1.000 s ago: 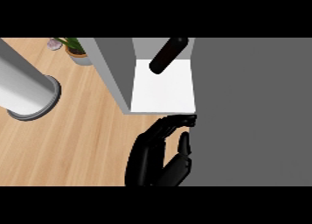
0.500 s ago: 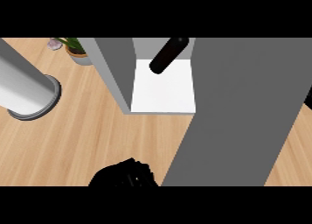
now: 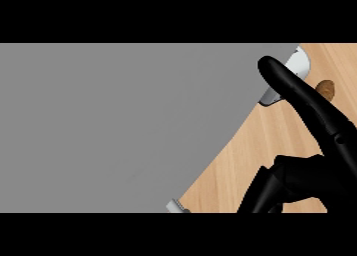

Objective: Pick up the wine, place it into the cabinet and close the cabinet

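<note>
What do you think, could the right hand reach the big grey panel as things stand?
Probably yes. The right hand lies over the wooden counter right beside the grey panel, one straight finger overlapping the panel's edge, and nothing shows between them.

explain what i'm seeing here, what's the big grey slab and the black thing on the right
This is one picture, taken from the robot's head looking steeply down at a kitchen counter. The black shape at the right is its right robot hand; nothing shows in it. The large flat grey panel fills most of the view, probably the cabinet's door, and no wine shows. Beside it lies the light wooden counter top. At the top right are a silver-white rounded object and a small brown round thing, too hidden to name.
</note>
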Available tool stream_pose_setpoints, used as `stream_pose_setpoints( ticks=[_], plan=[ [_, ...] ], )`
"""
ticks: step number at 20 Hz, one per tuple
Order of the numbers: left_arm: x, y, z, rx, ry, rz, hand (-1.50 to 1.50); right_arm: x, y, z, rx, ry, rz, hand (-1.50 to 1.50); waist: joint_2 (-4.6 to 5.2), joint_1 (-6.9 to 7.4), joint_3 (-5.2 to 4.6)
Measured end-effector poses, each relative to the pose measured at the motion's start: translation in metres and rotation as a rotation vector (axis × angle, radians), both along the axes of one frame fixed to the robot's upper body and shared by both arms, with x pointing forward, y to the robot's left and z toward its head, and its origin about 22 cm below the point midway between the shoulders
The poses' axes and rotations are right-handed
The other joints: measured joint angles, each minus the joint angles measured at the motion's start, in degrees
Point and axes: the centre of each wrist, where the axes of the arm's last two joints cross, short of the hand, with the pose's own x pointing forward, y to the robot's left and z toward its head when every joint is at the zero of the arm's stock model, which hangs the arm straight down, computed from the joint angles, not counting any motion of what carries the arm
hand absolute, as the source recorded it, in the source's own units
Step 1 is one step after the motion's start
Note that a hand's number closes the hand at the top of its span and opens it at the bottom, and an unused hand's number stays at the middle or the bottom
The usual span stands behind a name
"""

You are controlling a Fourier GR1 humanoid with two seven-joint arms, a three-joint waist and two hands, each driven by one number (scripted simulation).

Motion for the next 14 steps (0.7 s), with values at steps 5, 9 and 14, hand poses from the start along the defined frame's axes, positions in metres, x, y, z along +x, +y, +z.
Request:
stream_pose_setpoints(
  ticks=[5,9,14],
  plan=[
    [-0.004,0.041,0.004,-0.010,-0.022,0.021,1.50,-0.010,0.030,-0.001,-0.018,0.034,0.138,1.50,-0.20,0.29,-0.37],
    [-0.005,0.076,0.008,-0.010,-0.040,0.049,1.50,-0.011,0.061,-0.001,-0.074,0.029,0.202,1.50,-0.20,0.77,-0.48],
    [-0.006,0.115,0.011,-0.001,-0.051,0.038,1.50,-0.004,0.102,-0.001,-0.118,0.012,0.201,1.50,-0.15,1.14,-0.41]
  ],
)
